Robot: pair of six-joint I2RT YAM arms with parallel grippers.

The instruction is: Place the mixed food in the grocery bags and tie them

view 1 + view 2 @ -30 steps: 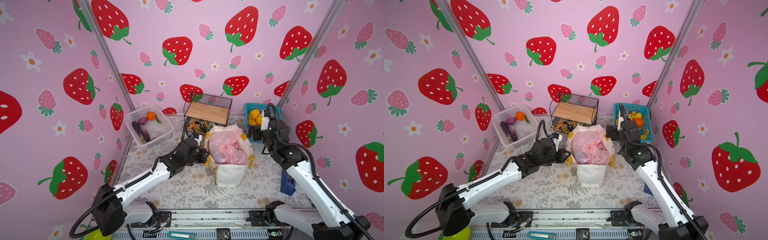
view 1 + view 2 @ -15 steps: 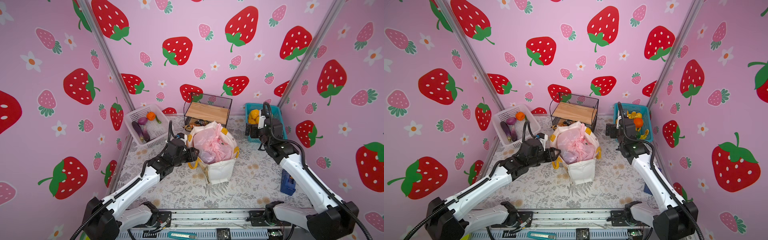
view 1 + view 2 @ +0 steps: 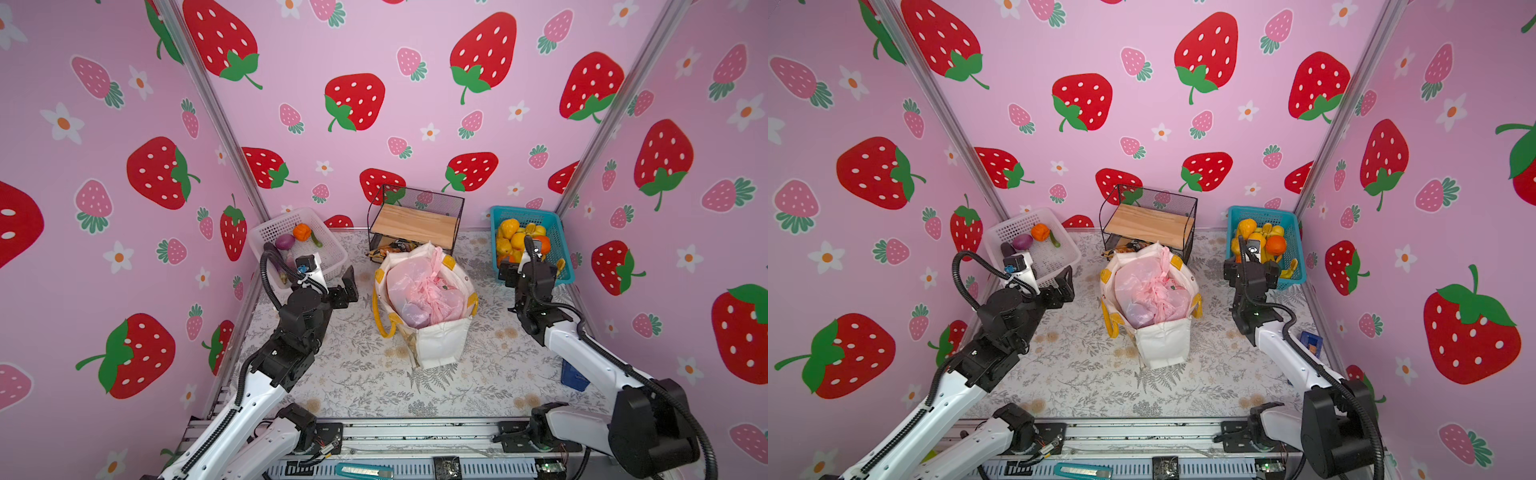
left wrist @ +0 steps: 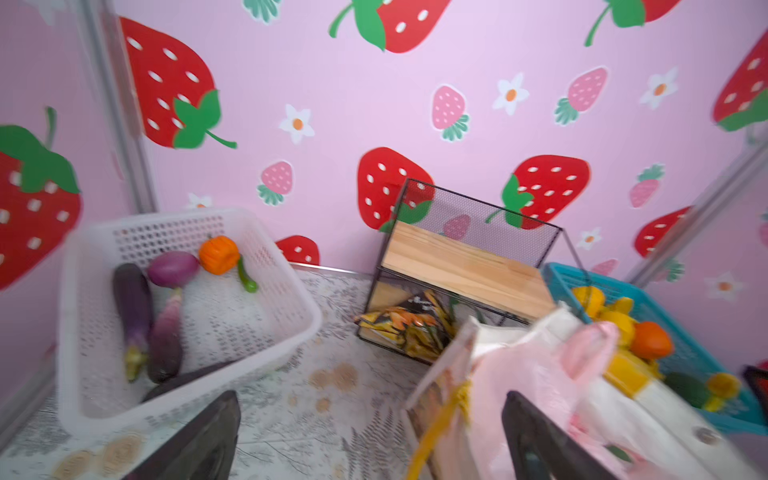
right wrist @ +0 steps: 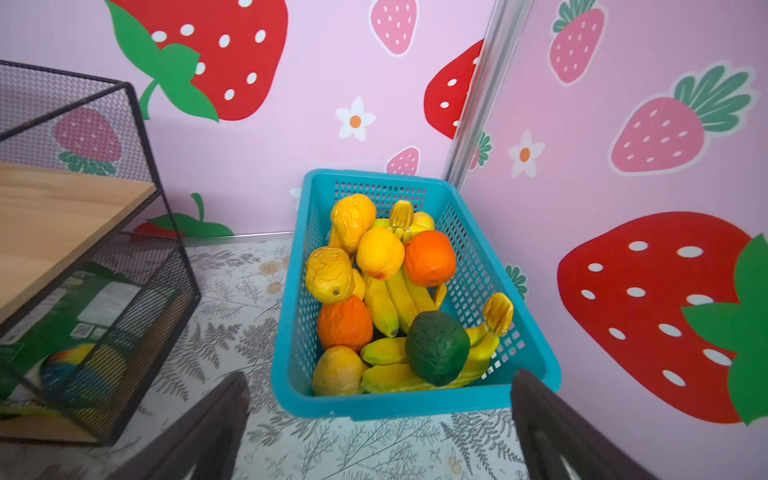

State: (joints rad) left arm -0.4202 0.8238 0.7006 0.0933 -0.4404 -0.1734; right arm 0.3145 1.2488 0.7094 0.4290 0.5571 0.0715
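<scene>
In both top views the white canvas tote [image 3: 440,349] [image 3: 1163,347] with yellow handles stands mid-table, holding the knotted pink plastic bag [image 3: 424,291] [image 3: 1152,291]. My left gripper [image 3: 347,286] [image 3: 1065,284] is open and empty, just left of the tote. The left wrist view shows this gripper [image 4: 370,399] wide over the mat, the tote [image 4: 498,332] beside one finger. Toy vegetables [image 3: 291,243] [image 4: 166,291] lie in the white basket. Snack packets [image 3: 390,249] [image 4: 411,324] lie under the shelf. My right gripper [image 3: 528,269] [image 5: 380,374] is open and empty in front of the blue basket.
A white lattice basket [image 3: 282,218] stands back left. A wire shelf with a wooden top [image 3: 415,224] stands at the back centre. A blue basket [image 3: 523,212] of yellow and orange fruit stands back right. A small blue block [image 3: 573,376] lies by the right wall.
The tote slid left with my left gripper shut on its edge. That gripper then opened, let go and drew back left. My right gripper came down by the blue basket.
</scene>
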